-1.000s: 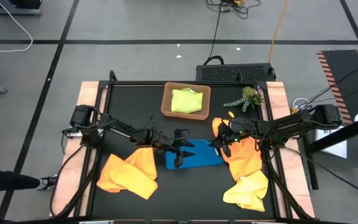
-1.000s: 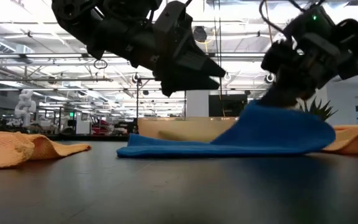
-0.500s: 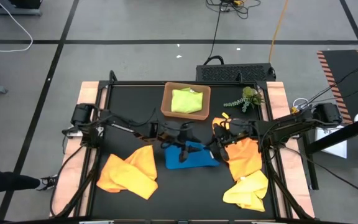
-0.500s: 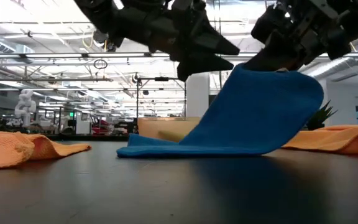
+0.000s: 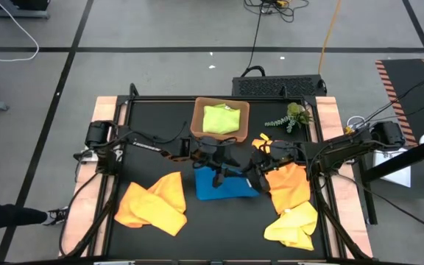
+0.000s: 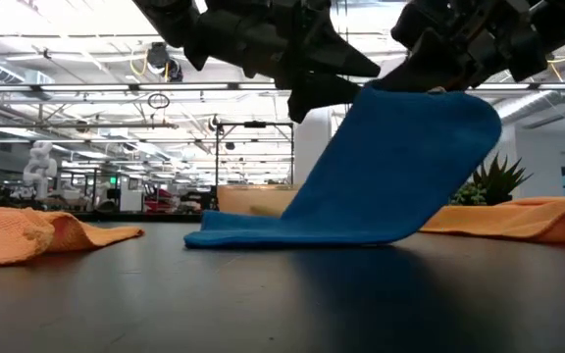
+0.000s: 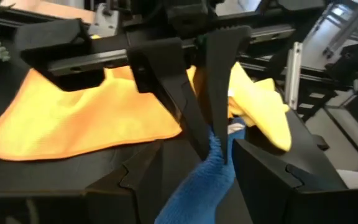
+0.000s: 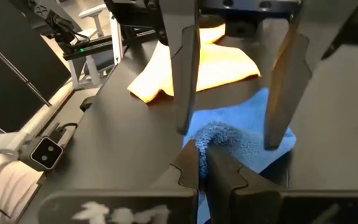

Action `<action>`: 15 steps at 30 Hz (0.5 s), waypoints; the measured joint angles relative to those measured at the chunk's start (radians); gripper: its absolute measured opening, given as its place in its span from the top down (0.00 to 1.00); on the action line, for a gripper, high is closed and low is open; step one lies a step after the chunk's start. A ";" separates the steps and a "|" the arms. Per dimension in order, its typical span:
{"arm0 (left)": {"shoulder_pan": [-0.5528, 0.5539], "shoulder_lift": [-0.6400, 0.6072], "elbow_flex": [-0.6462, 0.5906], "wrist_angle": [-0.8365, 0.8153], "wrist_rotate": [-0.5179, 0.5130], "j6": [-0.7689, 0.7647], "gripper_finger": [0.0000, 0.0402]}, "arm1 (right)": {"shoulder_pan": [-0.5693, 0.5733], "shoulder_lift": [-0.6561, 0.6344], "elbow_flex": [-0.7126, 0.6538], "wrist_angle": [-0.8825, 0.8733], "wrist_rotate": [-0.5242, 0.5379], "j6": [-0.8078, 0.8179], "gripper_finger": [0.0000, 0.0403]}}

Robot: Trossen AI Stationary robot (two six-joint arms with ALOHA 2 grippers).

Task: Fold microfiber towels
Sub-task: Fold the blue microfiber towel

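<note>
No text, label, brand, number or sign can be read in any view. White lettering is printed along the left arm (image 5: 144, 145) in the high view, but it is too small to be made out.

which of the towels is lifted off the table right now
The blue towel: the right gripper holds one edge up, jaws shut on it. The orange, yellow and lime ones lie untouched.
</note>
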 joint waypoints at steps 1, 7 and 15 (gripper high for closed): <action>0.001 0.000 0.000 0.000 0.016 0.000 0.52 | 0.000 0.000 0.005 -0.002 0.000 -0.006 1.00; -0.001 0.000 0.000 -0.004 0.068 0.004 0.52 | 0.000 0.000 0.040 -0.017 -0.001 -0.035 1.00; -0.002 0.000 -0.001 0.000 0.118 0.031 0.52 | 0.000 0.000 0.048 -0.037 -0.003 -0.033 1.00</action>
